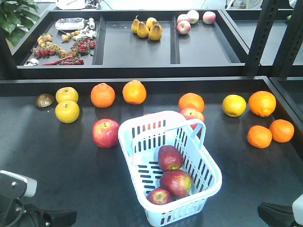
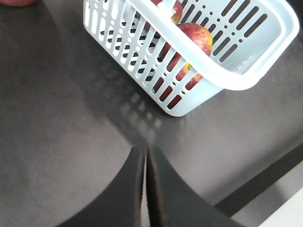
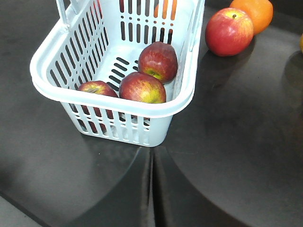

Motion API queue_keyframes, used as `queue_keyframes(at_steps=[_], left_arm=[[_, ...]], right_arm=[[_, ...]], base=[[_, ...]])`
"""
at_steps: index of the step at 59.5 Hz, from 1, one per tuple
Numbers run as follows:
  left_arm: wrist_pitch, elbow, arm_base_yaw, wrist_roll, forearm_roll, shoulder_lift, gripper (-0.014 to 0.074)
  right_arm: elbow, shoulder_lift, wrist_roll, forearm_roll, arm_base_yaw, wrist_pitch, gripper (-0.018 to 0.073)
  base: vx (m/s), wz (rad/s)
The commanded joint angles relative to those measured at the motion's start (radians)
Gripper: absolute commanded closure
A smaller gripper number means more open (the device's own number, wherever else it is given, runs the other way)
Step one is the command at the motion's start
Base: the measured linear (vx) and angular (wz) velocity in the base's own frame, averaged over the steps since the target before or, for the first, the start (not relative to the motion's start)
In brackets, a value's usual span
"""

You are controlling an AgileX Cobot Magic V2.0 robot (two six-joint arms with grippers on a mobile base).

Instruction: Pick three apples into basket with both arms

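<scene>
My work surface is a dark, matte black table point(image 1: 57, 170) with a raised lip along its back edge; behind it sits a black shelf tray point(image 1: 137, 56) split by dividers into compartments; black metal uprights point(image 1: 259, 38) rise at the right; a leafy green plant point(image 1: 14, 19) fills the far left corner; soft overhead light leaves pale reflections and gentle shadows across the tabletop.
</scene>
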Motion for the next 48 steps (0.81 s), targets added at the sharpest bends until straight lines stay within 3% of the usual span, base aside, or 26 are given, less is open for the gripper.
queue_keyframes(at_steps=[1, 16, 32, 48], left_arm=[[-0.022, -0.016, -0.005, -0.004, -0.013, -0.008, 0.0603], [-0.085, -0.016, -0.005, 0.002, -0.014, -0.008, 0.0603], [-0.329, -0.020, -0.005, 0.006, -0.005, -0.012, 0.0603], [-0.379, -0.028, -0.005, 0.051, 0.228, -0.062, 0.0603]], right_arm=[[-0.027, 0.004, -0.003, 0.004, -0.003, -0.052, 0.0565], [-0.027, 0.004, -0.003, 0.004, -0.003, -0.052, 0.0565], [-0.027, 0.004, -0.003, 0.004, -0.003, -0.052, 0.0565], [-0.027, 0.004, -0.003, 0.005, -0.003, -0.052, 0.0565]], base=[[0.00, 0.00], [0.00, 0.00], [0.00, 0.00], [0.00, 0.00]])
